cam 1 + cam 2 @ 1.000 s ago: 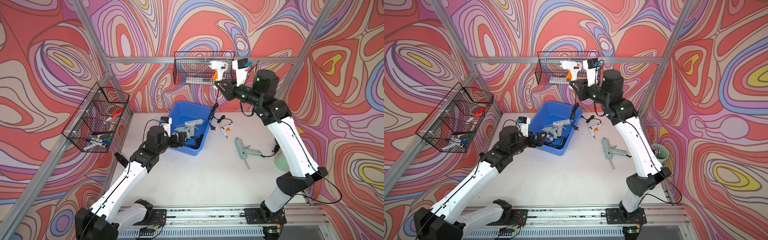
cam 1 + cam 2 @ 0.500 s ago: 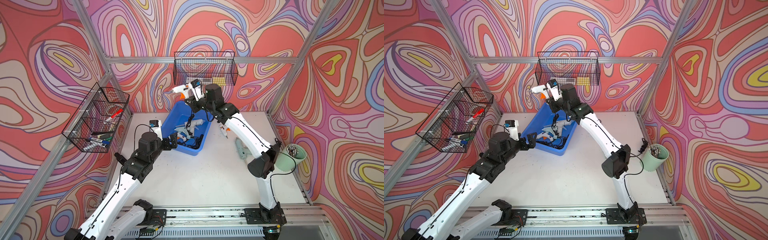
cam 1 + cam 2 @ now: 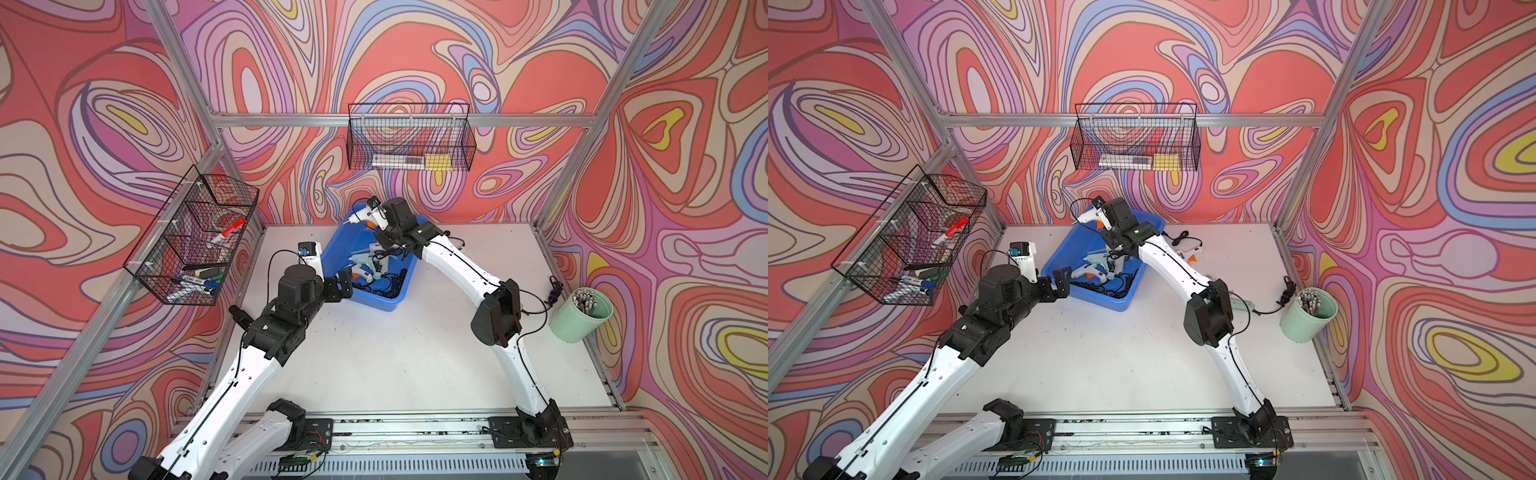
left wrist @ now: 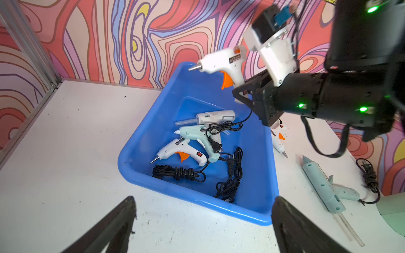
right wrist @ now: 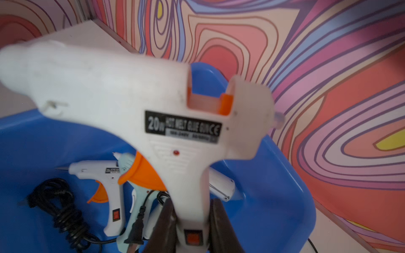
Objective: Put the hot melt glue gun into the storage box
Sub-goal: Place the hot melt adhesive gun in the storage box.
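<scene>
Swirl-patterned walls [image 3: 415,50]; white tabletop [image 3: 395,365]; aluminium frame [image 3: 291,120]; black wire baskets [image 3: 409,141].

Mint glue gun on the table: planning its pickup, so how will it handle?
The mint glue gun looks a rigid, probably light plastic shell. Its bundled cord would likely trail floppily. The glue stick protruding behind may snag.

The white counter [image 3: 395,361] carries the blue storage box [image 3: 384,304] toward its back, a mint-green cup [image 3: 579,320] at the right edge, and between them a teal glue gun [image 4: 322,186], a small white glue gun [image 4: 277,142] and a bundled black cord [image 4: 370,177]
</scene>
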`<state>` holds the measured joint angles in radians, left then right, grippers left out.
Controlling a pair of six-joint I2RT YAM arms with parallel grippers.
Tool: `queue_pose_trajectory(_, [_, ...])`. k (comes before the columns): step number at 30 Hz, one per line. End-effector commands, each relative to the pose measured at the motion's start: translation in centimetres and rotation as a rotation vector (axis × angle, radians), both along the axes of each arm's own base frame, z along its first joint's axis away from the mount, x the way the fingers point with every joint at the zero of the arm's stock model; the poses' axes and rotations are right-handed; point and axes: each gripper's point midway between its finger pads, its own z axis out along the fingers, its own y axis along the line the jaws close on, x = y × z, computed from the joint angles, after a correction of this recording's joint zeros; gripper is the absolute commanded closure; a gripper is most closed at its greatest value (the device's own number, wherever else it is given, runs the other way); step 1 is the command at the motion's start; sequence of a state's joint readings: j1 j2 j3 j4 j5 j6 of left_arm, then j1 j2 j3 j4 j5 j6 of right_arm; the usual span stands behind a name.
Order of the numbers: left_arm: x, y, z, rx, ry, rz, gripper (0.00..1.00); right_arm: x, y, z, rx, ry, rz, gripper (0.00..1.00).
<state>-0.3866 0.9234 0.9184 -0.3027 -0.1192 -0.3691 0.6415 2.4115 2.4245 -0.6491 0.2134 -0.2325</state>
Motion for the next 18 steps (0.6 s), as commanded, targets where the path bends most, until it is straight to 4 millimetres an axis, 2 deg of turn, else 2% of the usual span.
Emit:
queue_pose_trajectory(1, [0.0, 0.0, 0.0, 0.02, 0.007, -0.003, 0.01, 1.1, -1.4, -3.7, -0.116, 0.023, -0.065, 1.0])
queue_pose_trajectory(9, [-0.2, 0.4, 0.1, 0.034, 0.01, 0.006, 0.01, 3.3, -1.4, -7.6, -0.1, 0.024, -0.104, 1.0])
queue_pose_trajectory(18, [-0.2, 0.3, -0.3, 0.044, 0.024, 0.002, 0.01, 5.8, -0.8, -8.4, -0.047, -0.079, -0.158, 1.0])
